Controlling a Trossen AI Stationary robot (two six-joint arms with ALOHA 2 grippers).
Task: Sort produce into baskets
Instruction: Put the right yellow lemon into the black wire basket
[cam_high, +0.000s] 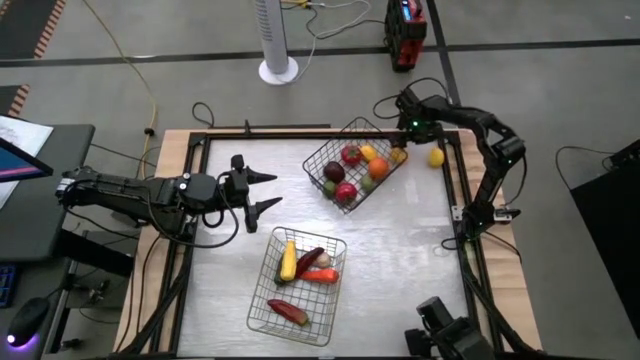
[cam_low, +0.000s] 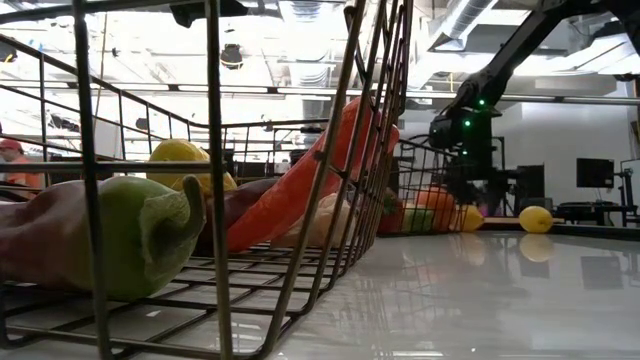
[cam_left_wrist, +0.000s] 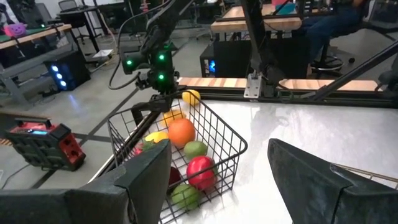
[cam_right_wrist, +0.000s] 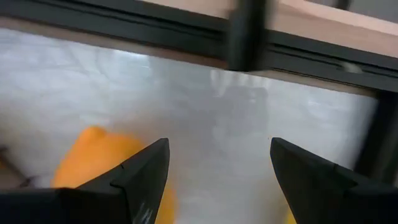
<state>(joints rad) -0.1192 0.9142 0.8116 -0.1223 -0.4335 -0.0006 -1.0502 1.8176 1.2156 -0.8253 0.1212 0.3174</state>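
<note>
Two wire baskets stand on the white table. The far basket (cam_high: 355, 165) holds round produce: red, orange (cam_left_wrist: 181, 132), yellow, green and maroon pieces. The near basket (cam_high: 297, 285) holds long pieces: a yellow one (cam_high: 289, 258), a maroon one, an orange-red one and a maroon eggplant (cam_high: 288, 312). A yellow lemon (cam_high: 436, 157) lies on the table to the right of the far basket. My right gripper (cam_right_wrist: 217, 149) is open above the far basket's far right corner, with a yellow-orange piece (cam_right_wrist: 93, 162) just below it. My left gripper (cam_high: 276, 190) is open and empty left of the baskets.
Black rails (cam_high: 300, 130) frame the table. A white pole base (cam_high: 278, 70) and a red box (cam_high: 405, 35) stand on the floor beyond the far edge. Bare table lies right of the near basket (cam_high: 410, 250). A person sits in the room behind (cam_left_wrist: 329, 25).
</note>
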